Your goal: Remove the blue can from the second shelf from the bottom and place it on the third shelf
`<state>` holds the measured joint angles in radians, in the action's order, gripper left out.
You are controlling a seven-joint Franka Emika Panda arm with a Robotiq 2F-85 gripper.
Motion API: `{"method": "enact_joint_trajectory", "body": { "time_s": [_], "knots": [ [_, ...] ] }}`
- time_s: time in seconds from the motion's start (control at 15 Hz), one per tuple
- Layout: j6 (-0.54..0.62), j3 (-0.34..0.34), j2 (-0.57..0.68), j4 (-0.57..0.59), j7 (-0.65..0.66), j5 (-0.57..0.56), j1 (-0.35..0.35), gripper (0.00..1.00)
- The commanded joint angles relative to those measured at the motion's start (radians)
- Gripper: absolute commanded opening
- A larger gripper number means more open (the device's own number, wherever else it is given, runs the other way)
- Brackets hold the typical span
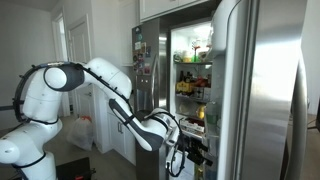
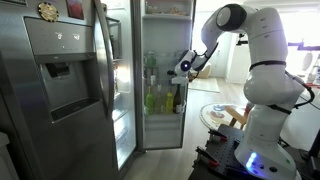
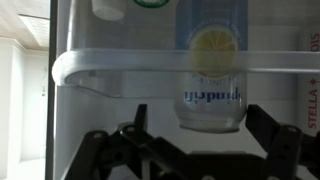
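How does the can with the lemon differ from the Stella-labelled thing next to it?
The can is pale blue with a yellow lemon slice; the Stella item is pale with reddish lettering. The can shows at full width, centred ahead of the open pincer; the Stella item is cut off at the edge. Both sit behind the same white shelf rail.

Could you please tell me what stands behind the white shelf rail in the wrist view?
A blue can with a lemon picture stands behind the rail. The rail veils a band across its middle; whatever lies behind the can is hidden.
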<state>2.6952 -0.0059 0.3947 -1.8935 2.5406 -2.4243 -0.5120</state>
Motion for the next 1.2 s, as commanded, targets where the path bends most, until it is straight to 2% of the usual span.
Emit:
{"method": "enact_joint_trajectory", "body": {
  "time_s": [0.0, 0.13, 0.33, 0.4, 0.8, 0.93, 1.0, 1.13],
  "knots": [
    [-0.008, 0.006, 0.036, 0.047, 0.019, -0.014, -0.003, 1.00],
    [-0.009, 0.009, 0.048, 0.059, 0.025, -0.021, -0.003, 0.72],
    [-0.012, 0.013, 0.060, 0.070, 0.028, -0.025, -0.003, 0.49],
    [-0.009, -0.013, 0.061, 0.074, 0.034, -0.021, 0.023, 0.46],
    [-0.024, -0.015, 0.059, 0.066, 0.042, -0.029, 0.029, 0.46],
    [-0.048, 0.011, 0.059, 0.058, 0.050, -0.045, 0.008, 0.46],
    [-0.055, -0.012, 0.059, 0.057, 0.062, -0.048, 0.032, 0.46],
    [-0.090, -0.009, 0.059, 0.047, 0.097, -0.073, 0.036, 0.46]
  ]
}}
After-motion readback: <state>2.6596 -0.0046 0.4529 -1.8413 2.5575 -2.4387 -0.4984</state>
